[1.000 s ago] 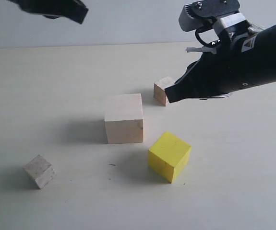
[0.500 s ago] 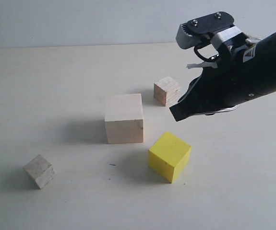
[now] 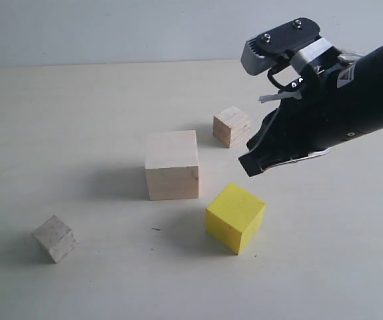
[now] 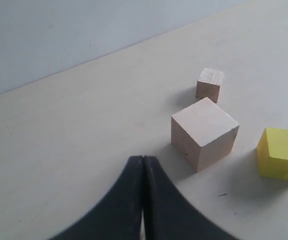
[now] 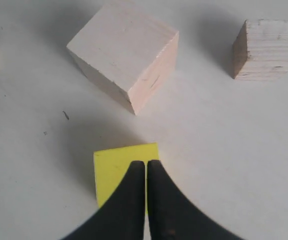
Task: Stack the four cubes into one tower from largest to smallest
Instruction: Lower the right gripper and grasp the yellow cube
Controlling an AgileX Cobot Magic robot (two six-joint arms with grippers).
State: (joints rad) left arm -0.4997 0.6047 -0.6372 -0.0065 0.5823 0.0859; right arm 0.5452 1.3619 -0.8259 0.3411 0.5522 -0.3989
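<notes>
On table [image 3: 78, 120]: large pale smooth wood cube [image 3: 172, 165]; bright yellow cube [image 3: 235, 217] at 4 o'clock, layered-grain wood cube [image 3: 232, 126] at 1, small whitish-grey cube [image 3: 55, 238] at 8, all apart; right claw [image 3: 250, 164] pinched together, empty, above yellow cube; left claw [image 4: 142, 162] likewise closed, empty.

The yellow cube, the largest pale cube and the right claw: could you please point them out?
yellow cube [image 3: 236, 205], exterior view, middle of its top face.
largest pale cube [image 3: 172, 150], exterior view, middle of its top face.
right claw [image 3: 248, 165], exterior view, at its shut fingertips.
</notes>
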